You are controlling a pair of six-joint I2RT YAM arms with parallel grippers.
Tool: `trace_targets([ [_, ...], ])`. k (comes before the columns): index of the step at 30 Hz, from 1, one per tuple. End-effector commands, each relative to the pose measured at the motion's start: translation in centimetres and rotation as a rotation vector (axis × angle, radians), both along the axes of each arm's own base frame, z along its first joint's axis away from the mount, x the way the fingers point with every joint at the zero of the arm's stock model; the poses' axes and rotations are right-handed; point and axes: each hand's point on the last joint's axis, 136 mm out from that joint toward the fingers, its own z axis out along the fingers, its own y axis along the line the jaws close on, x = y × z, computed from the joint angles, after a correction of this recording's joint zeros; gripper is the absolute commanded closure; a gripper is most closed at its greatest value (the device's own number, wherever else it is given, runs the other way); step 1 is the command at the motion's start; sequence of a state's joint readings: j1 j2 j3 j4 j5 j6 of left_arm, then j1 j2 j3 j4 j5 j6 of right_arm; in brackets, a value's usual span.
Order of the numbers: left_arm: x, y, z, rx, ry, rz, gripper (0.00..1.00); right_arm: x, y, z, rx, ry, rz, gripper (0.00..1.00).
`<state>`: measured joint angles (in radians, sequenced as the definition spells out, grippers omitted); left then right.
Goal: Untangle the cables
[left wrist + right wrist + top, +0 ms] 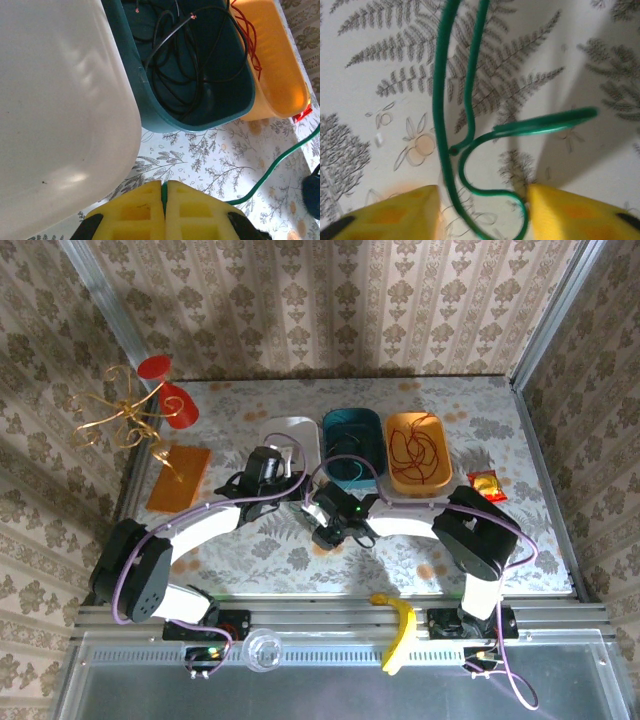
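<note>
The green cable (272, 167) lies on the patterned table (260, 545) and runs in from the right. My left gripper (164, 184) is shut on one stretch of it, just in front of the white bin (55, 110). My right gripper (484, 189) hovers low over the table with its yellow fingers (405, 210) apart. Two strands and a loop of the green cable (441, 100) lie between them, ungripped. The black cable (170, 55) is coiled in the teal bin (150, 107). The red cable (250, 40) lies in the orange bin (280, 75). From above, the left gripper (275, 472) and right gripper (325, 530) are close together at mid-table.
The white bin (290, 435), teal bin (375, 435) and orange bin (395, 430) stand side by side at the back. A gold wire stand with red discs (150, 410) and an orange board (180, 478) are at the left. A red packet (487, 483) lies right; a banana (398, 625) is on the front rail.
</note>
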<state>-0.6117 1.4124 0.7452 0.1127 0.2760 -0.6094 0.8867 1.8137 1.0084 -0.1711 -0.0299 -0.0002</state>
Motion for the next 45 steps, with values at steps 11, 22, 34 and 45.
trace_targets([
  [11,1.0,4.3,2.0,0.121,-0.108,0.195,1.0,-2.2,-4.7,5.2,0.145,0.082,-0.121,0.84],
  [22,2.3,8.6,5.0,0.059,-0.155,0.339,1.0,0.7,-15.4,8.1,0.356,0.097,-0.628,0.84],
  [34,3.2,9.4,7.4,-0.02,-0.182,0.345,1.0,2.8,-22.0,11.3,0.658,0.048,-0.944,0.85],
  [45,5.3,8.1,11.5,-0.176,-0.197,0.292,1.0,3.6,-23.6,14.3,0.692,-0.014,-0.948,0.84],
])
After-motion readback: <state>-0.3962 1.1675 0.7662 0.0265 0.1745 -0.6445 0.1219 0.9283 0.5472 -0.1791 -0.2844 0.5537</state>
